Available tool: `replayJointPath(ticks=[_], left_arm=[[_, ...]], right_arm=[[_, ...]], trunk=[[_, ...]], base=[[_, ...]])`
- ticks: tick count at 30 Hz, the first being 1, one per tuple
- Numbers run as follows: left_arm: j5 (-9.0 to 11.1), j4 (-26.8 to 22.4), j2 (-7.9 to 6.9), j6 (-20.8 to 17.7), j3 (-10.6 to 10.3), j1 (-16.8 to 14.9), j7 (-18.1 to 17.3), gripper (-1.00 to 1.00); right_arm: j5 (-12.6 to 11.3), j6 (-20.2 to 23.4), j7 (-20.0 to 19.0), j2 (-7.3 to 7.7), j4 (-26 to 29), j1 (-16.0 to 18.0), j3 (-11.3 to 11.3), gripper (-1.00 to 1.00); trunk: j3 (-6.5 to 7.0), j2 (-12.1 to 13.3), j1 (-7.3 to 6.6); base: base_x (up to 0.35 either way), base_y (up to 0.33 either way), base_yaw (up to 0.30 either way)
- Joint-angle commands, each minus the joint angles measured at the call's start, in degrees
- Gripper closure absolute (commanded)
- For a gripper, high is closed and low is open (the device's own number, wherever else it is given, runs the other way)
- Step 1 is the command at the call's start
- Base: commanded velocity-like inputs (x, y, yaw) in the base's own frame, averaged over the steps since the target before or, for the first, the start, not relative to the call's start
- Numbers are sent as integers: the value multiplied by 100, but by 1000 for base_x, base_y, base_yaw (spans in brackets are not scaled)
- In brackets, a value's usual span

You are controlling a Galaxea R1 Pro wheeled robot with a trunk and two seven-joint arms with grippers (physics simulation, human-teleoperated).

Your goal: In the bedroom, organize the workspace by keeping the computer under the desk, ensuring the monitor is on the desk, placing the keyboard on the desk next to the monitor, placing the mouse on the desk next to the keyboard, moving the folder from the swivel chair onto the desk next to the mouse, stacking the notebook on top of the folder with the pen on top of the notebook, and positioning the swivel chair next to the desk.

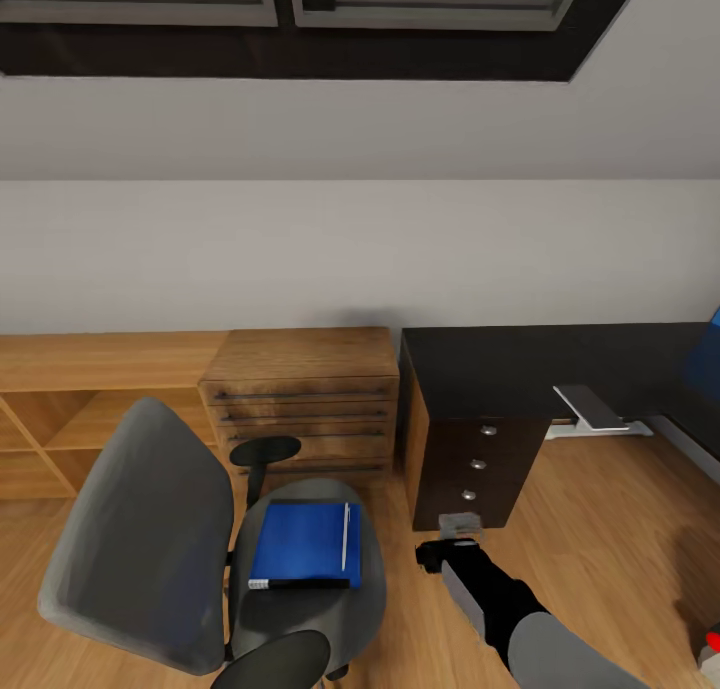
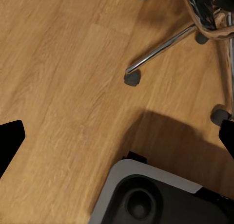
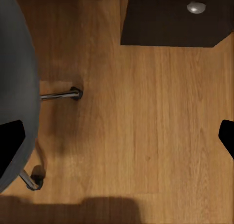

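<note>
Folder: your blue folder [image 1: 303,546] lies flat on the seat of the swivel chair [image 1: 150,549], lower centre-left of the head view, black spine edge toward you. It rests there free, nothing gripping it.
Pen: the thin pale pen [image 1: 346,535] lies along the folder's right side, touching it. I'd judge it will roll off if you tilt the folder, so plan for that.
Notebook: at the folder's lower-left corner you can see a sliver of spiral binding [image 1: 258,584]; probably the notebook tucked underneath, though I can't be sure.
Swivel chair: back to the left, seat facing right toward the desk, one black armrest [image 1: 265,451] up behind the folder. It stands near the desk, apart from it, bare floor between.
Desk: black top [image 1: 520,369] at centre-right, its drawer unit with silver knobs [image 1: 478,464] just right of the chair. The top in view has room for the folder.
Right gripper: your right gripper [image 1: 446,554] hangs low at lower centre, between chair seat and drawer unit. In the right wrist view the black fingertips [image 3: 10,146] stand wide apart at the frame edges over bare floor, spread and holding nothing.
Left gripper: in the left wrist view its fingertips [image 2: 9,143] are also wide apart, empty, over floor with the chair's chrome legs [image 2: 161,51] and casters beyond.
Next call: my read is you lift that right arm and come in over the seat for the folder.
</note>
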State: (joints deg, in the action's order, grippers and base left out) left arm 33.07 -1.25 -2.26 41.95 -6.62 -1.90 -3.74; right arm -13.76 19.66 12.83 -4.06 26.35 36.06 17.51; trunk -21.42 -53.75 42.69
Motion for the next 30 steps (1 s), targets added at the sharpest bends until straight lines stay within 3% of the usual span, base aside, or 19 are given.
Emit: replayJointPath(ticks=[1,9,30], left_arm=[[63,7,-5,15,-34,-4,-39,-100],[63,8,-19,15,-27,-4,-41,-100],[66,8,-20,22,-24,-4,-45,-100]], right_arm=[[-70,80,54,-13,13,67,43,-100],[-114,634,115,-255,161,435,37,-100],[-117,858,171,-312,354,481,44,-100]], trunk=[[-7,-5,1],[-7,-5,1],[-7,-5,1]], base=[[0,0,0],[0,0,0],[1,10,0]])
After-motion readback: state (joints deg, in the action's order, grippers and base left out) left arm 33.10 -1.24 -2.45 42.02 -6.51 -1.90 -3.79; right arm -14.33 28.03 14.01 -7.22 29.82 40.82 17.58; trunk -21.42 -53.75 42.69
